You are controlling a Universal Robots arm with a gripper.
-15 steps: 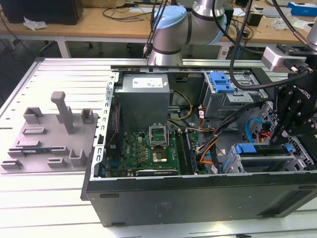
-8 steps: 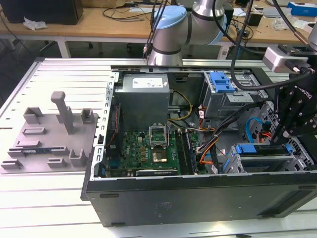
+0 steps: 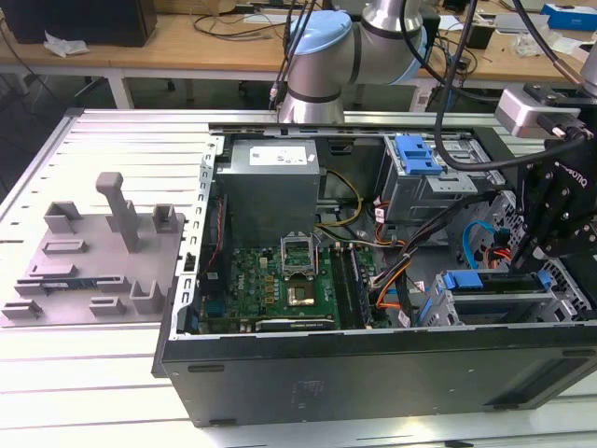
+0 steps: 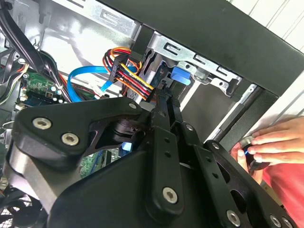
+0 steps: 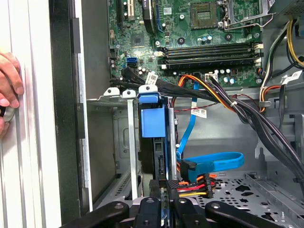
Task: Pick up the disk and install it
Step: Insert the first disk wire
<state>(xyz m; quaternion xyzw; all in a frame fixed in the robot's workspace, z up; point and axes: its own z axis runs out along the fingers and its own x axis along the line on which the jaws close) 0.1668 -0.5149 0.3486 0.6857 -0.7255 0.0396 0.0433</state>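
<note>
**Blue-framed disk (image 5: 153, 121) in its slot, trouble close on both sides**

The disk stood on edge in the metal cage (image 5: 107, 99) at the front corner of the computer case (image 3: 373, 373), its blue bracket facing the board. My jaws (image 5: 165, 199) were drawn together, tips at the disk's near end. I could not tell whether they pinched a thin edge or merely pressed against it.

The worst risk, as I judged it, was the bundle of red, yellow and black cables (image 5: 194, 183) lying just beside my fingertips. A sideways drift could have snagged a plug or trapped a wire between disk and cage wall.

The slot itself was narrow. If I had pushed off-line, the bracket could have caught on the rail and jammed, with the force going into thin sheet metal.

A person's hand (image 5: 7, 90) rested on the surface (image 3: 93, 373) just outside the case wall. Any sudden swing of my arm that way would have been dangerous, and a nudge to the case would have spoiled my alignment.
</note>
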